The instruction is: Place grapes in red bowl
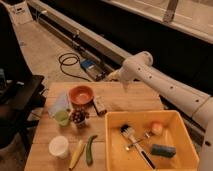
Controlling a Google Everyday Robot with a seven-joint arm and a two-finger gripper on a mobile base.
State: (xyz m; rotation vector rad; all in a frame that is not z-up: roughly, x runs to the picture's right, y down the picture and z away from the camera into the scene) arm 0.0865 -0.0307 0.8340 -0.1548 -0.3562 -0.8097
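The red bowl (81, 94) stands on the wooden table (135, 100), left of its middle. The grapes (78, 116), a small dark bunch, sit just in front of the bowl, on what looks like a small metal cup. My white arm (165, 87) reaches in from the right above the table's far edge. My gripper (114, 76) is at the arm's end, over the far edge, to the right of and behind the bowl and apart from the grapes.
A large yellow bin (112, 145) at the front right holds a brush, a peach-coloured fruit and a blue sponge. A green cup (62, 118), a white cup (59, 146), a banana (76, 154) and a green vegetable (90, 149) lie front left. A small pale object with dark edges (100, 106) lies right of the bowl.
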